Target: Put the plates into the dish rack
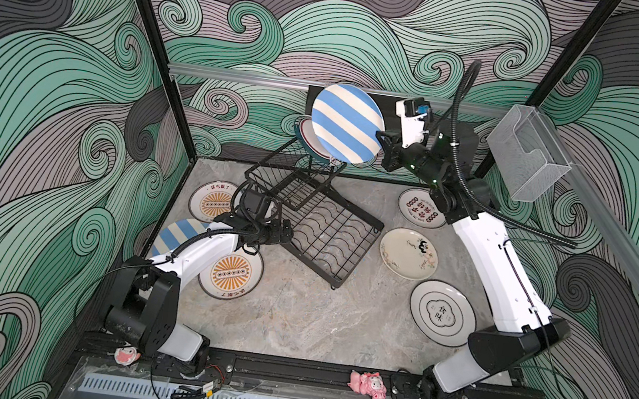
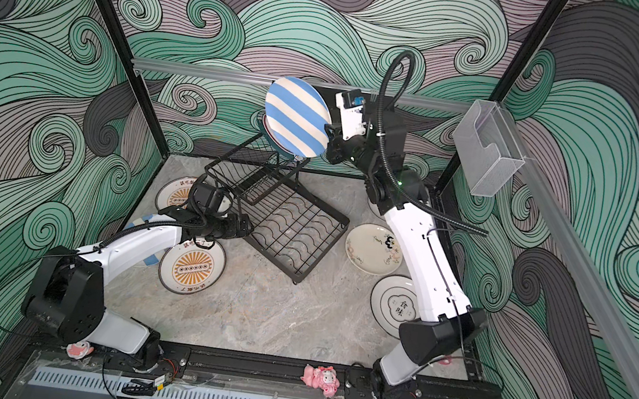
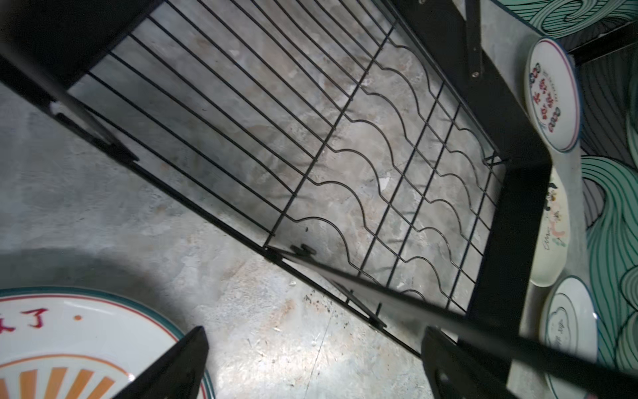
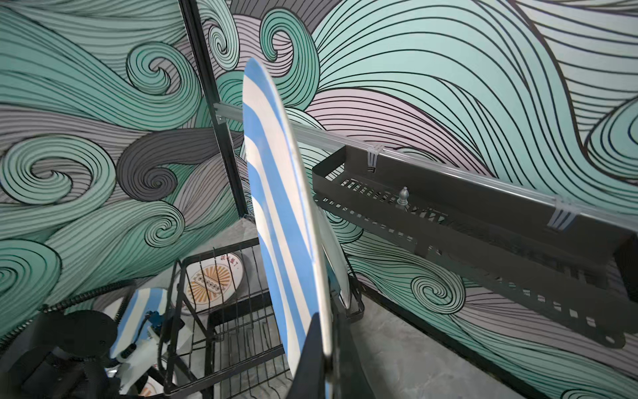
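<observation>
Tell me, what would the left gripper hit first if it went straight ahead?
Most likely the rack, at its near edge; the open left gripper points right at it, though depth is unclear.

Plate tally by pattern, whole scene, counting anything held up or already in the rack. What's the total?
blue-and-cream striped round plates: 2
orange sunburst round plates: 2
green-rimmed white round plate: 1
red-lettered white round plate: 1
cream round plate with doodles: 1
white round plate with black flower outline: 1
Total: 8
</observation>
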Controlling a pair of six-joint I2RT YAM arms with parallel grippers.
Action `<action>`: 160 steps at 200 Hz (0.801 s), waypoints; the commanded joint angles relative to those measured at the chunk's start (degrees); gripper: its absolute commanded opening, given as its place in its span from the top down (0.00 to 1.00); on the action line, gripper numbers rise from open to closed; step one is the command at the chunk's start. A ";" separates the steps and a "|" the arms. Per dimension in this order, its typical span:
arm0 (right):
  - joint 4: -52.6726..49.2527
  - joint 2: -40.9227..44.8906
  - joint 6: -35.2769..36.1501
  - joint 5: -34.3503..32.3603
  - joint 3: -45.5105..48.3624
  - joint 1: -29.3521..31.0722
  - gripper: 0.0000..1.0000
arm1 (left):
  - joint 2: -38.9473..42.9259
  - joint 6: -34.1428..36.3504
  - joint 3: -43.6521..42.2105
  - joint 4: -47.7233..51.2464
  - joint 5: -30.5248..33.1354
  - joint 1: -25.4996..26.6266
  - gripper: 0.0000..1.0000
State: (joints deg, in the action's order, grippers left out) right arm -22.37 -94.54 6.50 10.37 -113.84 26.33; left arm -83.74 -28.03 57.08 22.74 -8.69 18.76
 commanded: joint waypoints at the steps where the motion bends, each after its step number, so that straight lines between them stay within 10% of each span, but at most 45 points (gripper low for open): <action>1: 3.78 -2.09 8.29 -6.84 -2.51 3.19 1.00 | -2.72 1.07 1.37 3.36 3.01 -0.68 0.01; 82: 5.36 -4.57 7.14 -7.81 -3.60 3.91 1.00 | 1.44 -1.40 -1.45 0.81 -0.59 -0.63 0.02; 160: 5.11 1.09 3.31 -5.58 2.26 3.90 1.00 | 19.71 -0.45 -6.04 17.58 12.07 10.28 0.01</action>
State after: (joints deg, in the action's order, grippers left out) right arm -19.84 -96.33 11.64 3.97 -111.96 30.04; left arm -68.14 -28.53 50.65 32.64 -0.40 26.70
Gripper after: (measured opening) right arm 0.053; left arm 0.986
